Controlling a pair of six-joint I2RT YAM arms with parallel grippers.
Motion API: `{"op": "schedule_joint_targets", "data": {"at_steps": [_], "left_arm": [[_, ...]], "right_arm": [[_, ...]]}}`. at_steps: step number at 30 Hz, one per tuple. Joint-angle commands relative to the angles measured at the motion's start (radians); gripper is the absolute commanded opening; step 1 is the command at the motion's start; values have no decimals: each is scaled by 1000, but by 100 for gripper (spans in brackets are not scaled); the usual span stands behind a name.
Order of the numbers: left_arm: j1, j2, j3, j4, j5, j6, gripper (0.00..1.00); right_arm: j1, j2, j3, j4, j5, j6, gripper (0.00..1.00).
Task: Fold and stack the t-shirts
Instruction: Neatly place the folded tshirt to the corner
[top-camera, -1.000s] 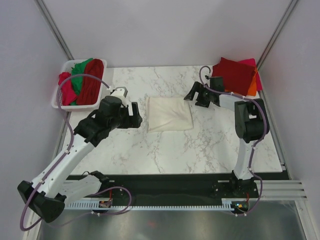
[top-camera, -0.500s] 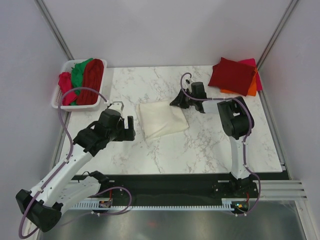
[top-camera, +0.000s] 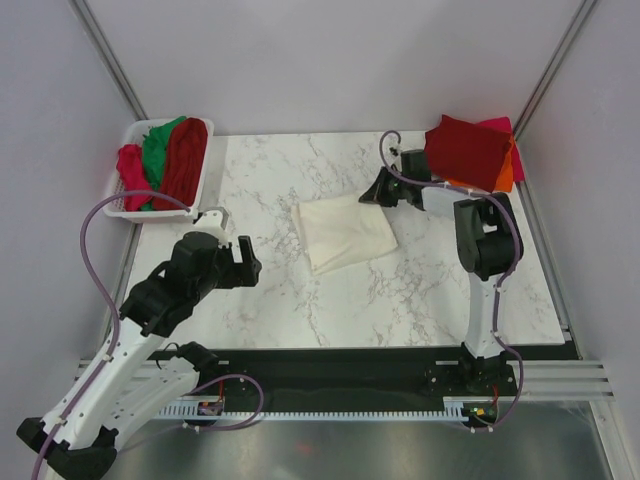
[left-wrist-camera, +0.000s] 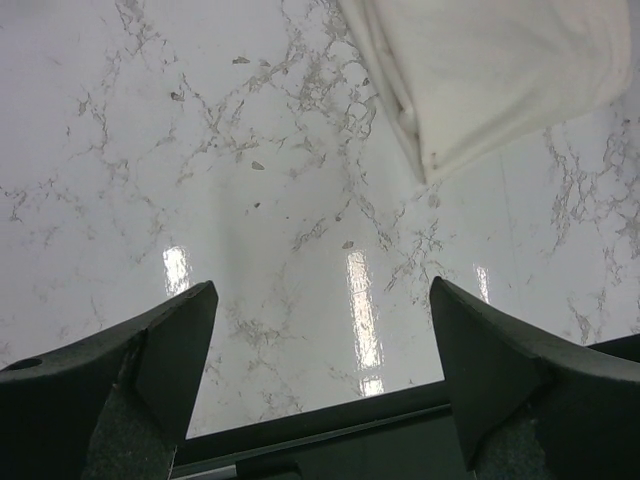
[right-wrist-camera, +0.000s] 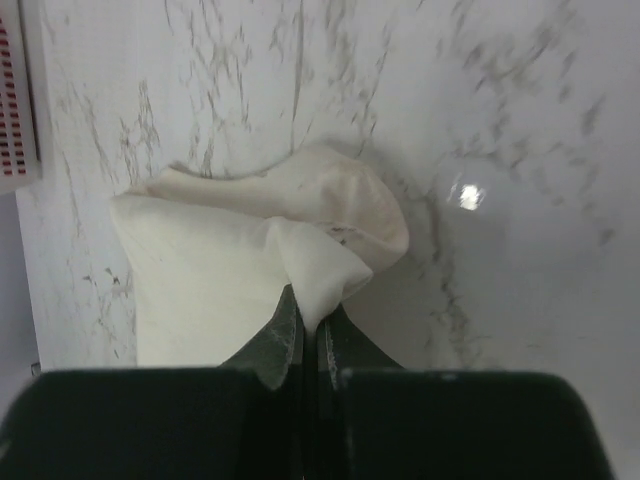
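A white, grey-veined marble tabletop (top-camera: 300, 290) sits boxed by plain pale lilac wall panels (top-camera: 330, 60) behind and beside it. Grey metal struts (top-camera: 104, 60) rise from its far corners, and bright light glints (left-wrist-camera: 362, 290) on its surface.

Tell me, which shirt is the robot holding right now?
The cream shirt mid-table: the right gripper pinches its corner. The red and green ones in the basket and the red stack lie untouched.

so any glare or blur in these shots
Left wrist: bright streaks of glare on the marble table near the left gripper, white t-shirt sharp. Right wrist: one small glare spot, the right gripper blurred up close. Top external: even light, soft shadows.
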Motion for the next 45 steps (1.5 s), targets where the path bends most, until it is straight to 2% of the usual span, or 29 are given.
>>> {"op": "schedule_joint_targets", "data": {"at_steps": [1,11,14,17,18,21,26,29,30,33,34,37,40,45], "left_arm": [[3,-26,-15,21,-39,-9,95],[3,-24,-26,33,-28,-4,93],[3,-18,-27,36,-25,-2,93],[3,-14,-29,36,-24,-1,93],[3,-15,-29,38,-24,-1,93],[3,-9,-30,38,-24,-1,93],[3,9,-30,41,-21,-1,92],[3,17,-30,39,-20,1,92],[3,15,-30,41,-17,1,92],[5,17,-30,41,-16,1,92],[3,20,-30,41,-16,2,92],[3,25,-30,41,-17,2,92],[3,26,-32,42,-19,1,92],[2,25,-32,42,-19,1,92]], "right_arm": [[-91,-39,171,-144,52,-83,0],[-210,26,528,-318,63,-103,0],[-237,73,671,-374,65,-101,0],[-250,151,876,-504,86,-112,0],[-290,193,995,-537,97,-116,0],[-357,222,1114,-574,131,-95,0],[-538,259,1116,-511,119,12,0],[-641,387,1115,-458,56,62,1],[-664,411,1090,-439,68,62,29],[-680,522,1061,-362,62,66,95],[-678,550,1072,-365,60,65,98],[-677,566,1044,-375,94,46,98],[-678,472,961,-376,187,-4,98],[-685,247,854,-419,431,-86,98]]}}
